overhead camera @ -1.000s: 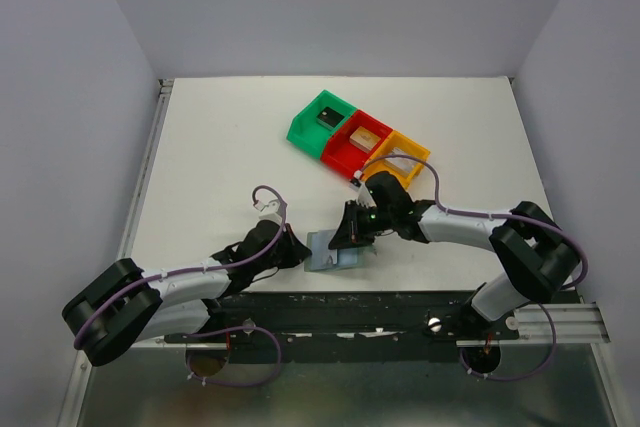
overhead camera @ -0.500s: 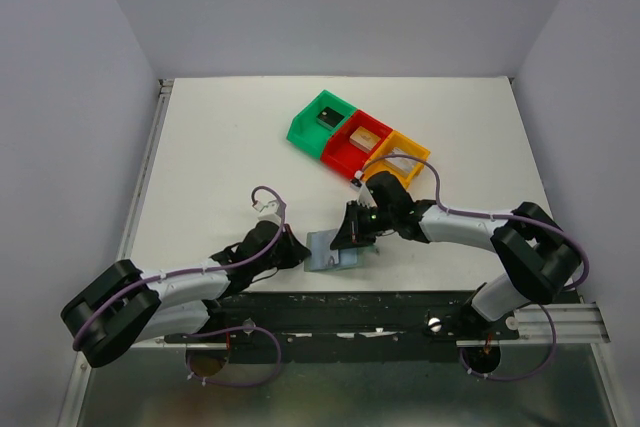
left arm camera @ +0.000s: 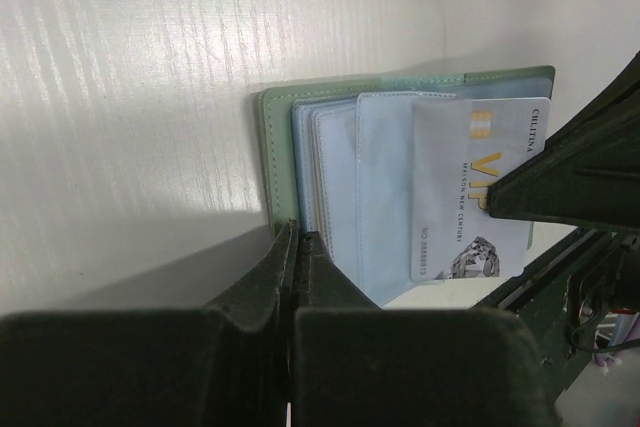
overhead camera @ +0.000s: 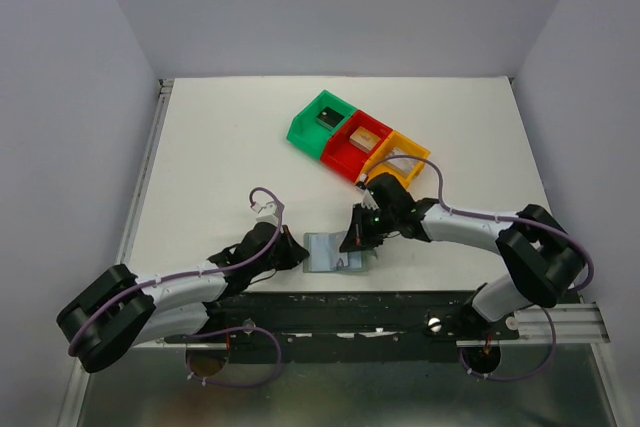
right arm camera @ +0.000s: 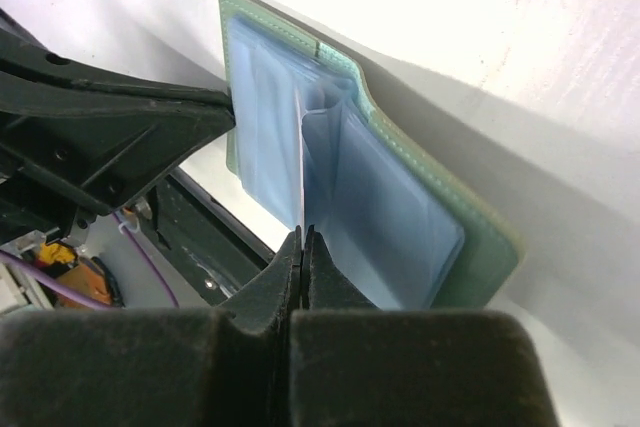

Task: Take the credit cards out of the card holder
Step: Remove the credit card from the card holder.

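Evidently the pull-out step is underway: the right gripper is clamping its jaws on the silver card, which is jutting from the card holder at the bench's near edge. The left gripper, jaws closed, is bracing the holder's edge. Next, probably, a straight pull outward.

Overhead, I see the white table evenly, softly lit. On the left wrist view my fingers are a dark blur (far too close to focus), glare streaks the table beyond them, yet the silver card ahead reads sharp. On the right wrist view, everything beyond the fingers to the right blows out white, and the card holder throws a grey shadow.
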Robot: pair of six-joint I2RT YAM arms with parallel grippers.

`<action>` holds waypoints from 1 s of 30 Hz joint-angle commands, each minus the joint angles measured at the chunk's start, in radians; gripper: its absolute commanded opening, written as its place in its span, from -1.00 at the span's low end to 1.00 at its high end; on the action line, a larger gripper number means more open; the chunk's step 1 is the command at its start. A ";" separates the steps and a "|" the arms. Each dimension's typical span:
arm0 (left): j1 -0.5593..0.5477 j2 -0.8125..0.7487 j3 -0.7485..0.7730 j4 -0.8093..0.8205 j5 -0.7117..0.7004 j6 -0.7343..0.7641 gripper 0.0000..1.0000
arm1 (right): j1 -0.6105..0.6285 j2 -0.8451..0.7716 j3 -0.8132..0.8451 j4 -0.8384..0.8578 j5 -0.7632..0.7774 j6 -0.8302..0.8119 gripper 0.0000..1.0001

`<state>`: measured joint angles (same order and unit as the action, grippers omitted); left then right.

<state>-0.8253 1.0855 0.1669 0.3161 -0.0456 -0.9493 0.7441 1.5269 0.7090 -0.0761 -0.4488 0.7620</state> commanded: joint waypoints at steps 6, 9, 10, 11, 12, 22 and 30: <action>-0.005 -0.018 -0.021 -0.081 -0.045 0.018 -1.00 | -0.006 -0.051 0.063 -0.163 0.117 -0.084 -0.99; -0.005 -0.029 -0.012 -0.098 -0.048 0.027 -1.00 | -0.006 -0.060 0.075 -0.188 0.134 -0.096 -0.99; -0.005 -0.036 -0.009 -0.106 -0.051 0.032 -1.00 | -0.006 -0.065 0.078 -0.198 0.143 -0.101 -0.99; -0.005 -0.042 -0.006 -0.115 -0.054 0.033 -1.00 | -0.006 -0.070 0.083 -0.209 0.150 -0.108 -0.99; -0.005 -0.053 -0.001 -0.126 -0.059 0.040 -1.00 | -0.008 -0.076 0.086 -0.218 0.159 -0.113 -0.99; -0.005 -0.128 0.051 -0.215 -0.085 0.084 -1.00 | -0.008 -0.109 0.101 -0.251 0.174 -0.132 -0.99; -0.005 -0.199 0.100 -0.258 -0.068 0.132 -0.55 | -0.006 -0.178 0.116 -0.269 0.163 -0.133 -0.99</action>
<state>-0.8265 0.9318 0.2169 0.0982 -0.1005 -0.8650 0.7441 1.4033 0.7845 -0.3065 -0.3016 0.6449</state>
